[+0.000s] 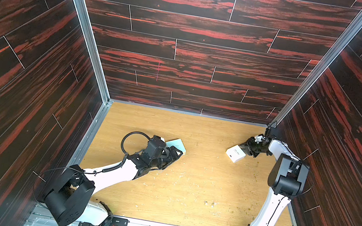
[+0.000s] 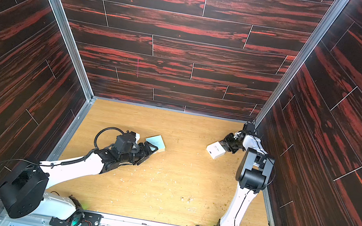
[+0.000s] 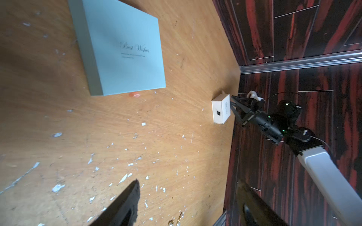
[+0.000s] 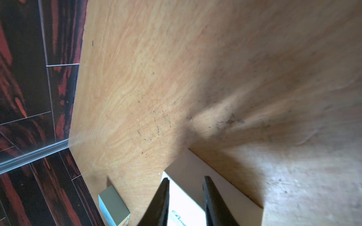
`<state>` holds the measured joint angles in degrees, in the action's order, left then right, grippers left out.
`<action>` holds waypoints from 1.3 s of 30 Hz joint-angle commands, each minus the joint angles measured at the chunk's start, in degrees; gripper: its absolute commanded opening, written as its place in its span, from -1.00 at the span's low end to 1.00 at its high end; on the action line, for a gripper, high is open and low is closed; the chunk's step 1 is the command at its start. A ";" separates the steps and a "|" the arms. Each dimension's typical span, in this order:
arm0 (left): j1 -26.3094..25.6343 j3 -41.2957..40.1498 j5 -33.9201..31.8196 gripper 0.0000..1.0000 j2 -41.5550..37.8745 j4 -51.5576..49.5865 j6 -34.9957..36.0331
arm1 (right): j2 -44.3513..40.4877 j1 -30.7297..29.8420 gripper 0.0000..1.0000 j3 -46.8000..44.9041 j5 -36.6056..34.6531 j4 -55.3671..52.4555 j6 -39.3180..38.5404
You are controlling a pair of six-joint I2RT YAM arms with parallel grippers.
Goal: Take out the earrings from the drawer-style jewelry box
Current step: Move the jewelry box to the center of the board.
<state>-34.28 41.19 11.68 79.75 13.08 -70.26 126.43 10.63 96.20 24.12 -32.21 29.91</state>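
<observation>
Fingers, left gripper: spread, empty, near pale blue box. Fingers, right gripper: part-spread over white box, apparently steadying it. Earrings: gold glints, seemingly loose on surface, well apart from both boxes. Next, likely: straight, gentle drawer pull.

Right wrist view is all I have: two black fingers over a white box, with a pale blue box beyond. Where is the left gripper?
Observer: The left gripper is right beside the pale blue box. Its jaws are wide apart and hold nothing.
Operator: Is there anything on the white box's sides?
Observer: On the white box, the face toward the left arm carries a small dark square. It shows in the left wrist view.
Operator: Are any earrings out?
Observer: Probably. Tiny pale gold glints, likely the earrings, lie on the table nearer the robot's base, apart from both boxes.
</observation>
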 commanded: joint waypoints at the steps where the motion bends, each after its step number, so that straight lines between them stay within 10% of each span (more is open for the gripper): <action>1: 0.20 -2.96 -2.25 0.61 -1.70 7.62 -1.42 | -0.30 -0.07 -0.35 -1.73 2.15 -0.95 -1.30; 39: -0.08 0.85 -0.96 0.59 3.15 -5.86 2.31 | -12.16 -27.07 -0.40 -25.35 4.51 4.24 -1.37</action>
<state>-34.30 40.95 11.77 83.55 10.63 -69.89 114.34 -13.93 73.93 29.41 -26.39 26.79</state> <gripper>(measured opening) 0.794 0.303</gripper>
